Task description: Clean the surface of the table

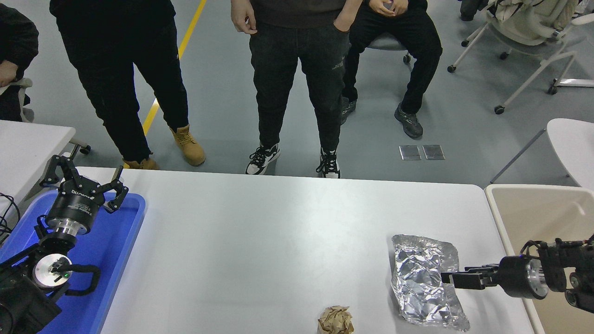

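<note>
The white table surface (278, 232) holds a crumpled sheet of silver foil (422, 283) at the front right and a crumpled brown paper ball (335, 320) at the front edge. My right gripper (449, 278) comes in low from the right, its tip at the foil's right edge, over or touching it. I see it edge-on and cannot tell whether it is open or shut. My left gripper (83, 182) is parked open and empty above the blue tray (116, 241) at the left.
A beige bin (533, 208) stands against the table's right end. A smaller white table (28, 144) is at the far left. Three people (297, 69) stand or sit close to the table's far edge. Chairs stand at the back right.
</note>
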Available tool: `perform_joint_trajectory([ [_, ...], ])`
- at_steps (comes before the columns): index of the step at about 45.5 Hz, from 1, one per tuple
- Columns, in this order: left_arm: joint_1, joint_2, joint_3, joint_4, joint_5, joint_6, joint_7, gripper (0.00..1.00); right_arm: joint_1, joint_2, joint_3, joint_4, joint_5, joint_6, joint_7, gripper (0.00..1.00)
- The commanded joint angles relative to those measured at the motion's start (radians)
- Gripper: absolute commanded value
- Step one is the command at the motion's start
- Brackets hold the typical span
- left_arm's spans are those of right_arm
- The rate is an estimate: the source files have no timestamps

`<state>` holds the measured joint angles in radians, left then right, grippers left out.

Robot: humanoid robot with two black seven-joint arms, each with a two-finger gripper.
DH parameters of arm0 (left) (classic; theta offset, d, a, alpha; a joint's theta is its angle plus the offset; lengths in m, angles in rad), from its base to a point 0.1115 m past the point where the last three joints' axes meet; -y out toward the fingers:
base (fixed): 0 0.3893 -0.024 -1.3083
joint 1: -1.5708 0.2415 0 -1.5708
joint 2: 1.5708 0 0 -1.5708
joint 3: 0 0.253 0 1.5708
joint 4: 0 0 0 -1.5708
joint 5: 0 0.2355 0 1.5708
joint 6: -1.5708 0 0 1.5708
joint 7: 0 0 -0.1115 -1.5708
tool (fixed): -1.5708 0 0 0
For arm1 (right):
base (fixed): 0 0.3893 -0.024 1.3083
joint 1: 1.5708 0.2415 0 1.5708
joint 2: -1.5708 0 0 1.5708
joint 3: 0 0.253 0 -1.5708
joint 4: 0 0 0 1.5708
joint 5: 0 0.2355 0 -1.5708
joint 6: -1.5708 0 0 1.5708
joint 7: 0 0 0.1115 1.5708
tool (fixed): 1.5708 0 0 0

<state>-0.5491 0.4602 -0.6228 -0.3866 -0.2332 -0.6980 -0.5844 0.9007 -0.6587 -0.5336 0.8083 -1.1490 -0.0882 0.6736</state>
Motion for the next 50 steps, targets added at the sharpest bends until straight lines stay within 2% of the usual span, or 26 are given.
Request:
perform_joint_trajectory([
  [1,0.0,0.0,0.0,0.0,0.0,0.0,0.0,1.0,-0.025,0.027,0.003,-0.031,0.008,-0.024,0.0,0.85],
  [8,0.0,0.0,0.0,0.0,0.0,0.0,0.0,1.0,-0.029,0.037,0.003,-0.037,0.008,-0.028,0.001,0.81],
  [16,0.0,0.0,0.0,0.0,0.0,0.0,0.0,1.0,-0.031,0.042,0.003,-0.044,0.008,-0.031,0.001,0.7],
  [24,0.0,0.0,0.0,0.0,0.0,0.0,0.0,1.0,-0.049,0.071,-0.003,-0.104,0.008,-0.048,0.001,0.44],
  [25,0.0,0.0,0.0,0.0,0.0,0.0,0.0,1.0,-0.055,0.074,-0.009,-0.115,0.008,-0.048,0.003,0.32],
  [26,0.0,0.0,0.0,0.0,0.0,0.0,0.0,1.0,-0.057,0.074,-0.011,-0.118,0.008,-0.048,0.003,0.28],
  [36,0.0,0.0,0.0,0.0,0.0,0.0,0.0,1.0,-0.068,0.074,-0.011,-0.119,0.008,-0.048,0.006,0.22],
  [43,0.0,0.0,0.0,0.0,0.0,0.0,0.0,1.0,-0.069,0.076,-0.016,-0.119,0.006,-0.044,0.006,0.0],
  [50,0.0,0.0,0.0,0.0,0.0,0.0,0.0,1.0,-0.069,0.076,-0.017,-0.119,0.006,-0.041,0.007,0.0],
])
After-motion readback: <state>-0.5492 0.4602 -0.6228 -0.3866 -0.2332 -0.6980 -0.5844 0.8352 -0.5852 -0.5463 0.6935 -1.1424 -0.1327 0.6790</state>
